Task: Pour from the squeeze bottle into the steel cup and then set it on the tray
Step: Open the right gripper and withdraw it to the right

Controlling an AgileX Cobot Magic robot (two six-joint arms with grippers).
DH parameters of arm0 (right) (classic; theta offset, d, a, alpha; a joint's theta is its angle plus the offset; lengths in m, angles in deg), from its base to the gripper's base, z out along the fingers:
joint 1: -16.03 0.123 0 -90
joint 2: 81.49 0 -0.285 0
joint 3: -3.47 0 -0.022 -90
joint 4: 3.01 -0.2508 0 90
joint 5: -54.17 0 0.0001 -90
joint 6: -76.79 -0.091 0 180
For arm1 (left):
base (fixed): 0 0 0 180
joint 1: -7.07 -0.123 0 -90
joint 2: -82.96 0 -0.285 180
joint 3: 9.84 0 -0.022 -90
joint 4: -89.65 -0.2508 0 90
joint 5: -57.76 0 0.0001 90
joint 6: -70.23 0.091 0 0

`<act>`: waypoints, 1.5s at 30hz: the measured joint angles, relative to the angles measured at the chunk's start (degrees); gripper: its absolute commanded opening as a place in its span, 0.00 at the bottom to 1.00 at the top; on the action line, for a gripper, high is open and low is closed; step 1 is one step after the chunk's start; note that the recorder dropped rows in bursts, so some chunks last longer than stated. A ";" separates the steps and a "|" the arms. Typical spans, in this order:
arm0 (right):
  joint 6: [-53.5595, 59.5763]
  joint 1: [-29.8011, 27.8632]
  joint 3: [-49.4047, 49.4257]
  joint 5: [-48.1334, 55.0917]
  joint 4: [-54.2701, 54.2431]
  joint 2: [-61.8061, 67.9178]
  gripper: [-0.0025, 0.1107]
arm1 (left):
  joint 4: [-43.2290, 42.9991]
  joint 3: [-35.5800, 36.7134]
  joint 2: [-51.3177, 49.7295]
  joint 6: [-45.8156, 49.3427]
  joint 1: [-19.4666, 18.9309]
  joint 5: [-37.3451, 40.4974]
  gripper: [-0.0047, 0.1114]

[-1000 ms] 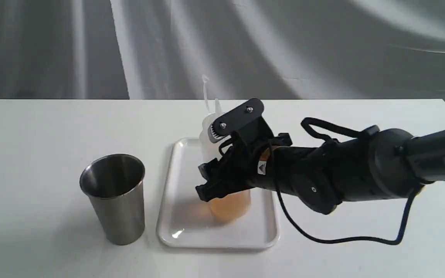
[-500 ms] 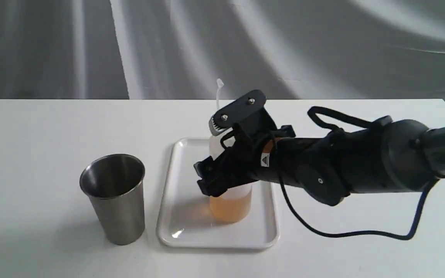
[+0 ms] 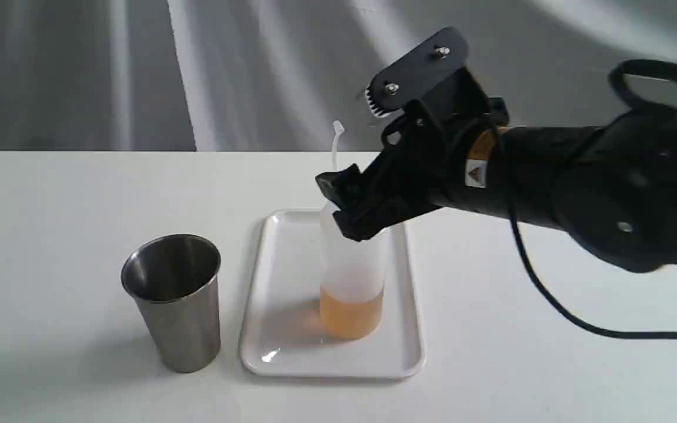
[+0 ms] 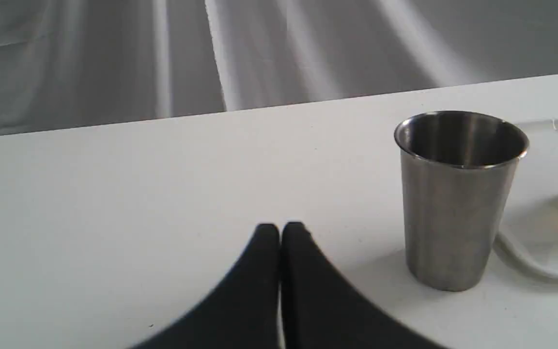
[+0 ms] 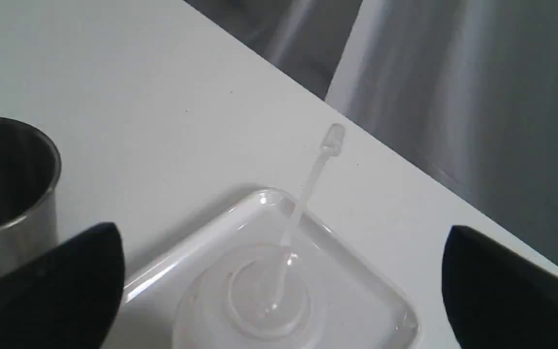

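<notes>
Left gripper (image 4: 280, 230) is pinched closed on nothing, well apart from the tray (image 3: 282, 352). Steel cup (image 3: 174, 302) stands just left of the tray. Squeeze bottle (image 3: 352, 282) sits upright on the tray (amber liquid low inside). Right gripper (image 5: 284, 231) hangs above it, spread wide, holding nothing.

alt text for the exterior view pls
A squeeze bottle with amber liquid in its bottom stands upright on a white tray, the black right end effector hovering open over its top. A steel cup stands on the white table left of the tray.
</notes>
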 measured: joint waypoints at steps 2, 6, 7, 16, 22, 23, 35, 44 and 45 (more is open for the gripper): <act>-1.48 0.00 2.32 0.00 1.03 -3.81 0.79 | 0.00 0.00 0.00 0.00 0.00 0.00 0.04; -3.31 0.00 9.24 0.11 1.93 -13.22 0.79 | 0.00 0.00 0.00 0.00 0.00 0.00 0.04; -3.72 0.00 11.09 0.24 2.04 -15.83 0.79 | 0.00 0.00 0.00 0.00 0.00 0.00 0.04; -4.65 0.00 26.70 1.98 2.40 -35.15 0.54 | 0.00 0.00 0.00 0.00 0.00 0.00 0.04; -4.65 0.00 32.87 2.71 2.40 -42.23 0.23 | 0.00 0.00 0.00 0.00 0.00 0.00 0.04; -4.65 0.00 33.16 2.71 2.40 -43.00 0.18 | 0.00 0.00 0.00 0.00 0.00 0.00 0.04; -4.81 0.00 33.52 2.71 -7.60 -47.26 0.02 | 0.00 0.00 0.00 0.00 0.00 0.00 0.04; -5.04 0.00 33.62 2.88 -9.95 -47.26 0.02 | 0.00 0.00 0.00 0.00 0.00 0.00 0.04; -5.04 0.00 33.62 2.88 -9.95 -47.26 0.02 | 0.00 0.00 0.00 0.00 0.00 0.00 0.04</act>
